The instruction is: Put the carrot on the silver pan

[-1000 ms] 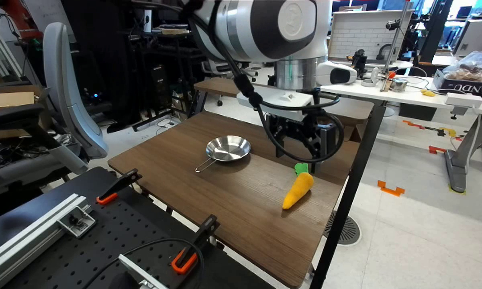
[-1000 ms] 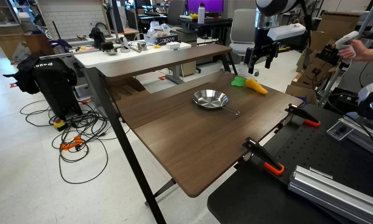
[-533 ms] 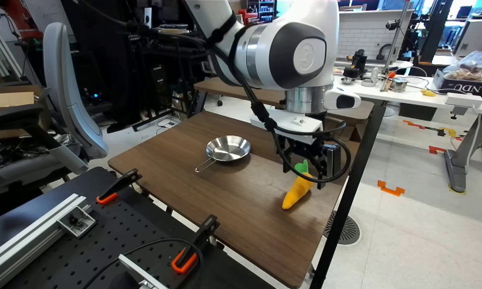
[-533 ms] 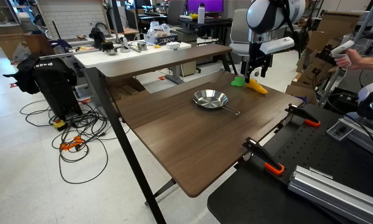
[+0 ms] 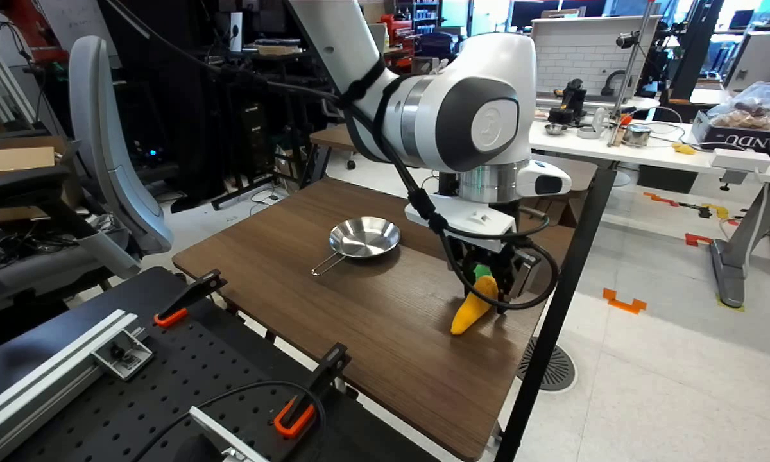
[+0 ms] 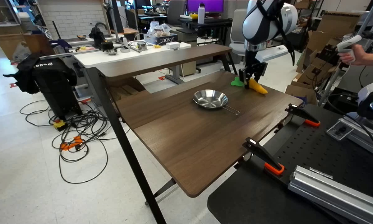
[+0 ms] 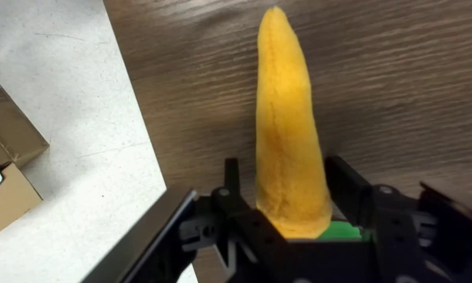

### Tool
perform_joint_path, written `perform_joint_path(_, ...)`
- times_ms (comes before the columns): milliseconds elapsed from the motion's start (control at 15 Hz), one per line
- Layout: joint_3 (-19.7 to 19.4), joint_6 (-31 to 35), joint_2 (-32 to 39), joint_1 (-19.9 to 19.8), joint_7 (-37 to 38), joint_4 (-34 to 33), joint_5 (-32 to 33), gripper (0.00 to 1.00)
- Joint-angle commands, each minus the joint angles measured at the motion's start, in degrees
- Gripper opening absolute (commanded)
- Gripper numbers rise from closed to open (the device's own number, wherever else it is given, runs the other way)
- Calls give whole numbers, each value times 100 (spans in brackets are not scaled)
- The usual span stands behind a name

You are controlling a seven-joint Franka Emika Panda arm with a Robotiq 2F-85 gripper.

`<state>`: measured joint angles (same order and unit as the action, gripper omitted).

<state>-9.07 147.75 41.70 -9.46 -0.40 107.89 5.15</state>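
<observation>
The carrot, orange-yellow with a green top, lies on the table in both exterior views [image 5: 470, 316] [image 6: 258, 87]. In the wrist view the carrot's body [image 7: 285, 118] points away from the gripper, its green top mostly hidden under it. My gripper [image 7: 281, 169] is down around the carrot's thick end, one finger on each side [image 5: 486, 304] [image 6: 252, 84]. The fingers are partly apart. A gap shows on the left side; the right finger is close against the carrot, and I cannot tell if it touches. The silver pan is empty, upright on the table in both exterior views [image 5: 367, 236] [image 6: 210, 99].
The brown table [image 5: 385, 321] holds the carrot and pan. Its edge shows near the carrot in the wrist view [image 7: 149, 129]. Black clamps with orange ends [image 6: 264, 155] sit along the table's edge. A raised brown shelf [image 6: 168, 59] stands behind. A person's hand [image 6: 357, 56] holds a controller.
My gripper has come down to the carrot, and its fingers have moved closer together around the thick end. The carrot and the pan have not visibly moved.
</observation>
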Motion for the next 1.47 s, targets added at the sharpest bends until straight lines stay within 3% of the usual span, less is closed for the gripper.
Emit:
perform_joint_path(0,-75,193,47,87,48,-123,69,27)
perform_joint_path(200,-59,297,-136,120,56,-42,52,4)
perform_joint_path(267,-48,332,-220,138,57,3,44,2)
perform_joint_path(1000,226,412,-1512,528,13,759,51,4)
perform_joint_path(1400,565,428,-1749,723,-26,971,-27,4)
